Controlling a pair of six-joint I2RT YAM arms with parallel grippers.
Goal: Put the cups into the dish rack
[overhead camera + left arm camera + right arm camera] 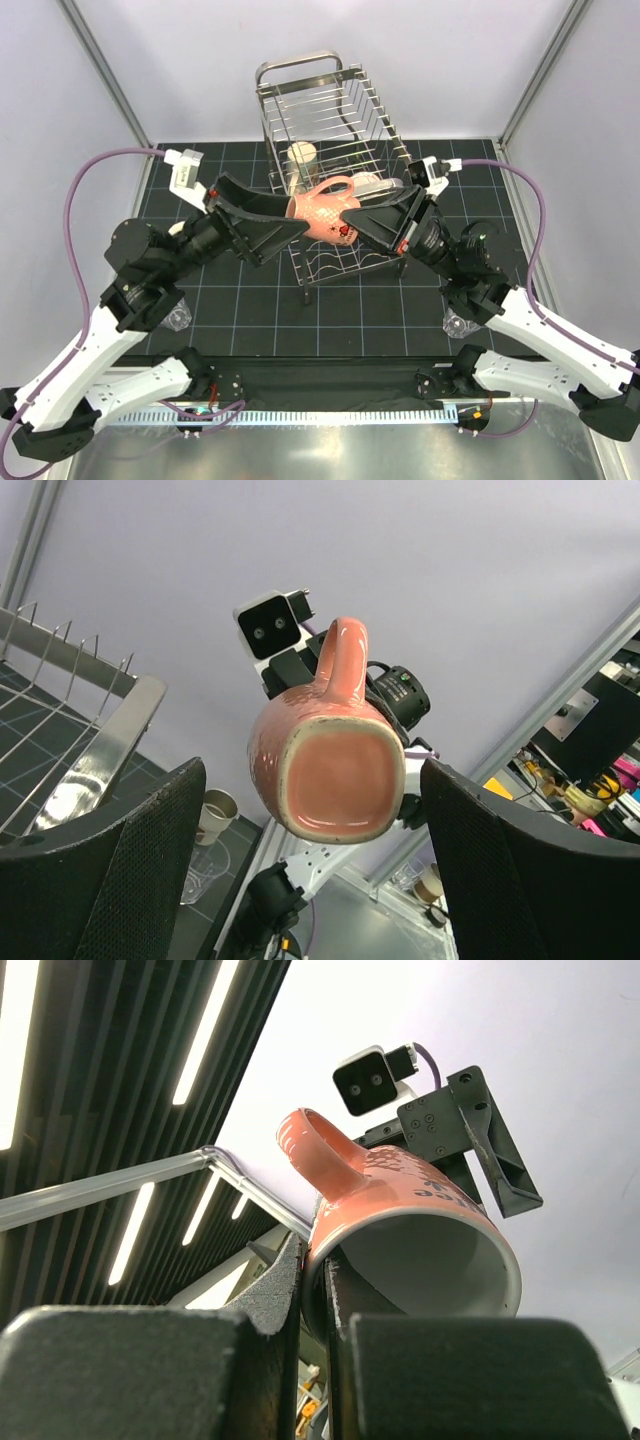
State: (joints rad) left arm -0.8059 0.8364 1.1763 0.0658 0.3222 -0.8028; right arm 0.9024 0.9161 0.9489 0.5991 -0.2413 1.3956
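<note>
A salmon pink mug (322,212) hangs on its side in the air in front of the dish rack (325,110), handle up. My right gripper (357,226) is shut on its rim wall, one finger inside and one outside (318,1290). My left gripper (288,222) is open, its two pads (125,880) standing either side of the mug's base (335,780) without touching it. A cream mug (302,155) stands in the rack's upper tier. The rack's steel end (100,745) shows at the left of the left wrist view.
Clear glass tumblers stand on the black mat at the left (178,318) and right (456,323) near the arms. A cream cup with a brown band (214,816) and a tumbler (198,868) show below the mug. Grey walls close in the table.
</note>
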